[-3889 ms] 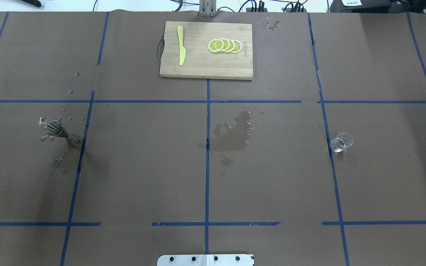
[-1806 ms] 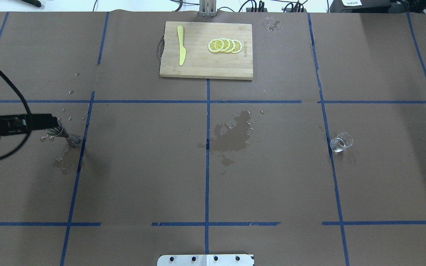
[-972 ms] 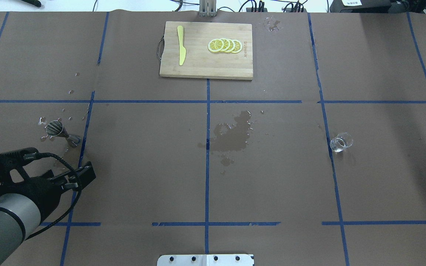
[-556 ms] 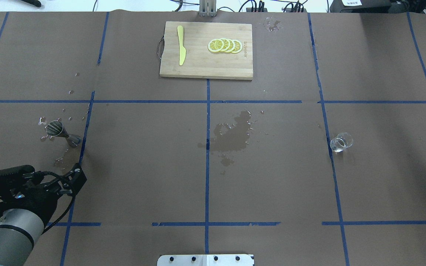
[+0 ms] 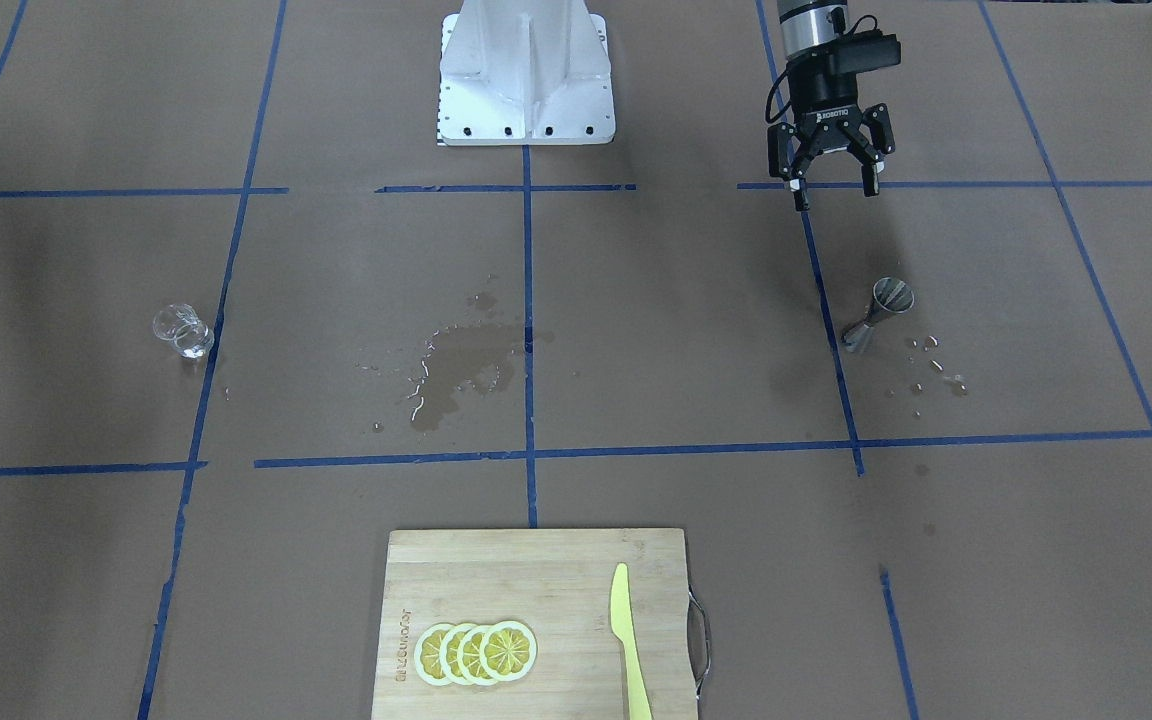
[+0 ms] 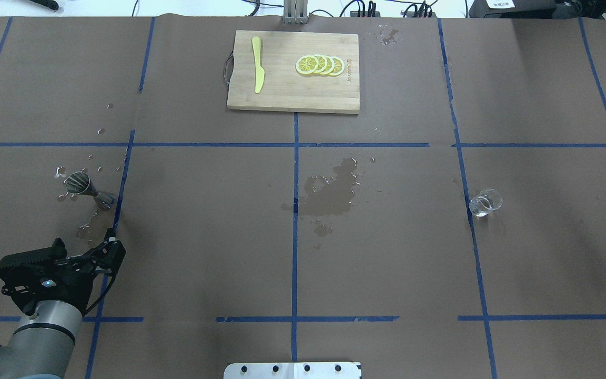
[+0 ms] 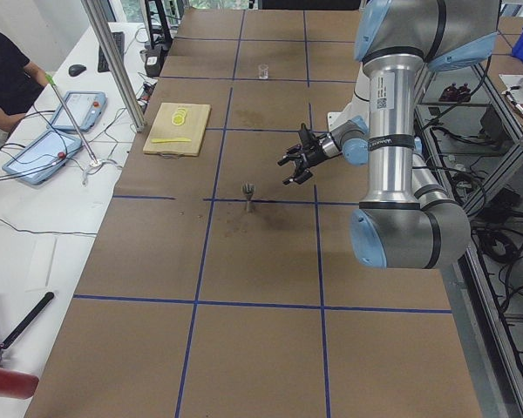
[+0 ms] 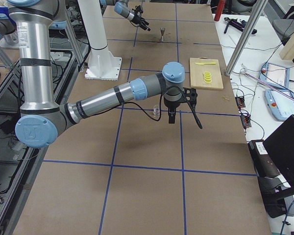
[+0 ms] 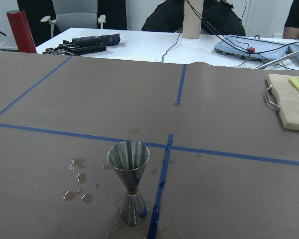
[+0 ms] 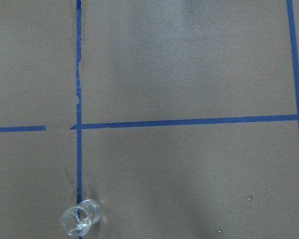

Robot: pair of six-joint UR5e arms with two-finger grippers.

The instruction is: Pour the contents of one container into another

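1. The metal measuring cup (image 6: 88, 189) is shiny steel, two cones joined at a narrow waist. It stands upright on the robot's left part of the table (image 6: 203, 252), long axis vertical, wider mouth up, foot just beside a blue tape line (image 6: 108, 247). It has not moved since any earlier picture.
2. Small water drops (image 5: 936, 365) lie around it on the matte brown paper.
3. The left gripper (image 5: 836, 195) hangs near the cup on the robot's side, apart from it, its black fingers spread wide and empty. Earlier it was well away from the cup; since 0.6 s ago it has barely shifted.
4. The small clear glass (image 6: 485, 202) stands upright well apart on the robot's right, unmoved.
5. The right gripper (image 8: 171, 119) hangs close by the glass; its fingers are spread wide. A dark corner at the overhead view's right edge is new, possibly that arm.
6. Farther off are a wet stain (image 6: 332, 192) and a wooden board (image 6: 282, 92) with lemon slices (image 6: 320, 65) and a yellow knife (image 6: 257, 64).
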